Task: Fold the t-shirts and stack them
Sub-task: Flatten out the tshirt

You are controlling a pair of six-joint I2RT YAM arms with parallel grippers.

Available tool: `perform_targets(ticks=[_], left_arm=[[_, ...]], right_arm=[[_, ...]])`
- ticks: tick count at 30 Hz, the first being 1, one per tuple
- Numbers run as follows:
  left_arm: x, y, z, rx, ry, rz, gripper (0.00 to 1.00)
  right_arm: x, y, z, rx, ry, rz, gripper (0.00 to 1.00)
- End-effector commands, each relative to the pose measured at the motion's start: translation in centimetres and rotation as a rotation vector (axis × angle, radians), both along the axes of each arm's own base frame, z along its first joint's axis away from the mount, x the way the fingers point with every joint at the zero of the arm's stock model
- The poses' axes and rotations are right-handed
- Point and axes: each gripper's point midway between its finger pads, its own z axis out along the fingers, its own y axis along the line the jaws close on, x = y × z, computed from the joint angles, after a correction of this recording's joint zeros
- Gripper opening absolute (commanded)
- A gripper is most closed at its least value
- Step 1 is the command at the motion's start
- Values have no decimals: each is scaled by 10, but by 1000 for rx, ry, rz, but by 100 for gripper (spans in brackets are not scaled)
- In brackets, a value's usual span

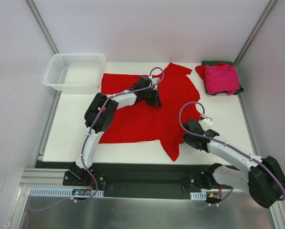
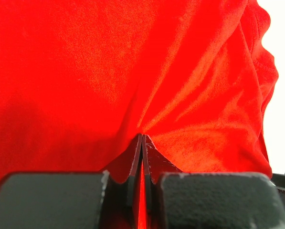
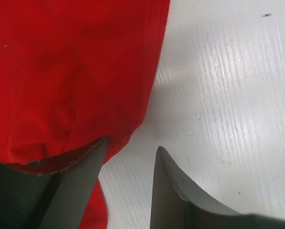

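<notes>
Left tool (image 2: 142,139) pinching red t-shirt (image 1: 147,121); right tool (image 3: 132,144) agape, empty, white table (image 1: 70,129), grey walls (image 1: 147,28)

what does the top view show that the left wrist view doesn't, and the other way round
Only the top view: the basket at far left, a folded pink shirt at far right, and the right hand at the right edge of the red shirt, whose whole spread outline shows on the table.
Only the left wrist view: the left hand seen close, shut on a pucker of cloth.
Both: the red shirt and the left hand on it.
</notes>
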Motion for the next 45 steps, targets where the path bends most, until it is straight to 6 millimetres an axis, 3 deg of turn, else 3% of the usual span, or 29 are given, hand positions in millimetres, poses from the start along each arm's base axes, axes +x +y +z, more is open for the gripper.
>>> perform_targets(ticks=[1, 19, 28, 38, 45], left_arm=[[3, 15, 2, 31, -4, 17, 0], [4, 17, 2, 31, -5, 15, 0], [5, 20, 2, 31, -3, 19, 0], [4, 20, -2, 33, 4, 20, 0], [5, 22, -1, 35, 4, 23, 0]], right_arm=[[10, 0, 2, 16, -38, -20, 49], [23, 4, 7, 37, -79, -9, 49], [25, 7, -1, 44, -57, -8, 48], [25, 2, 9, 35, -88, -6, 48], [27, 5, 0, 41, -63, -2, 32]])
